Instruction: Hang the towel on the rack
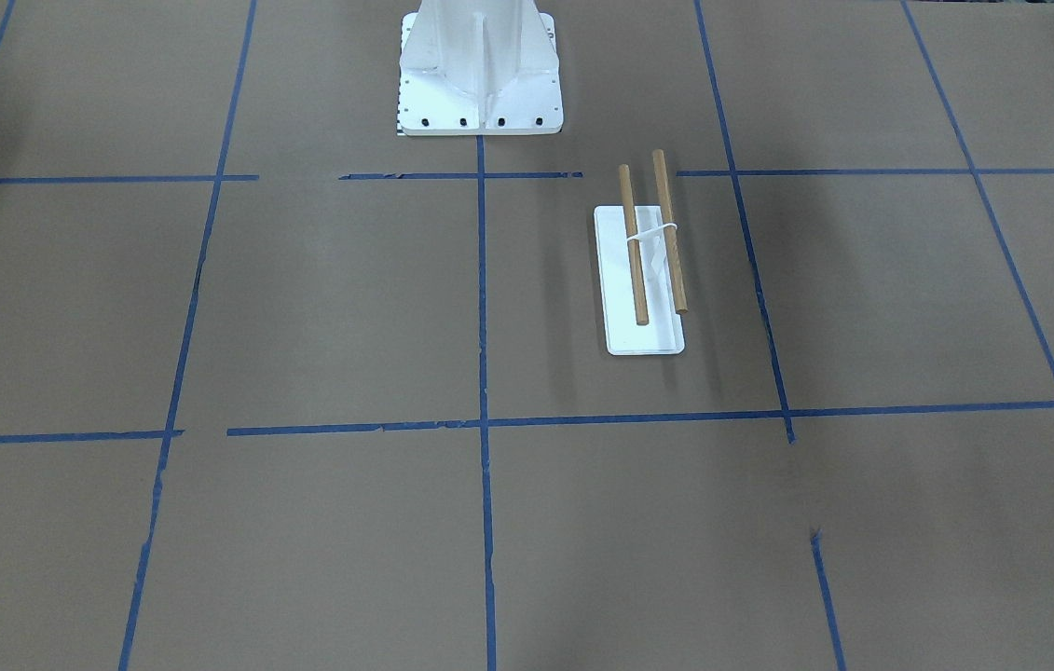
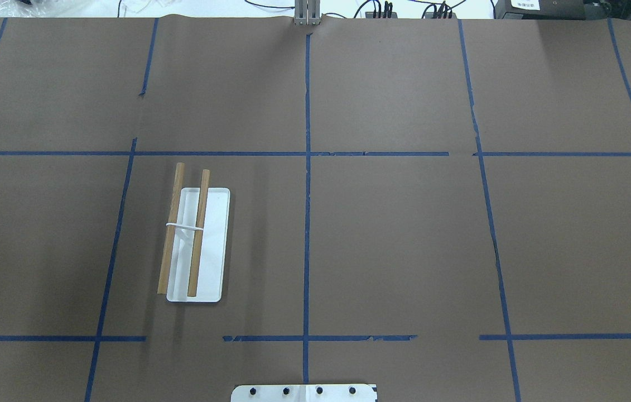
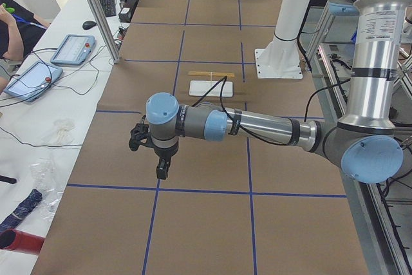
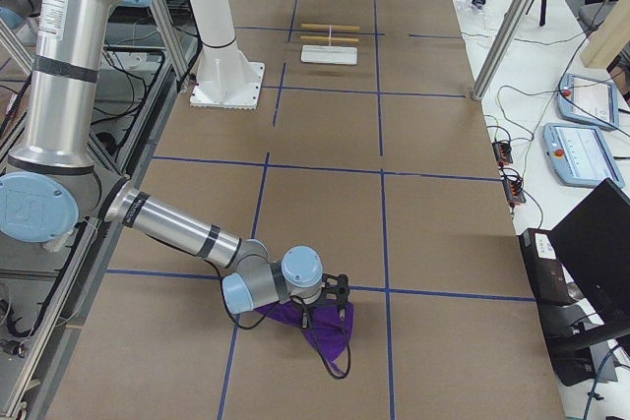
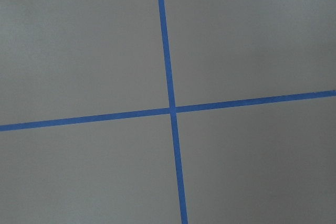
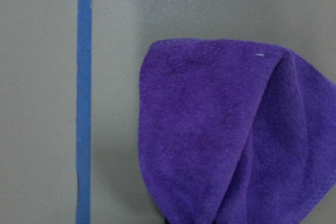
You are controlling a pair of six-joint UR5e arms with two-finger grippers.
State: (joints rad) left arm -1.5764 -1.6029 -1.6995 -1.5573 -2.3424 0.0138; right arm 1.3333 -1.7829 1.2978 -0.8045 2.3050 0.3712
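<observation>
A: Where's the rack?
B: Rack (image 2: 198, 245) is left of ctr in the overhead view, base flat on the brown table (image 2: 404, 251). Both dowels (image 2: 199, 231) run parallel, top to bottom of frame. In the front-facing view it's right of ctr, below and right of the white pedestal (image 1: 480, 84).
A: Towel?
B: Purple towel (image 4: 325, 336) is at bottom ctr of the right-side view, bunched under the right gripper (image 4: 333, 310), just beside a blue tape line (image 6: 84, 103). It's well apart from the rack, which is at the top of that frame.
A: R claw state?
B: Can't tell. Fingers are visible against the cloth in the right-side view, but the wrist cam shows only towel at lower right.
A: And L?
B: Left gripper (image 3: 162, 170) hangs left of ctr in the left-side view, pointing down above the table. Its wrist cam shows only a tape crossing (image 5: 172, 109). Spread or pressed together, can't tell.
</observation>
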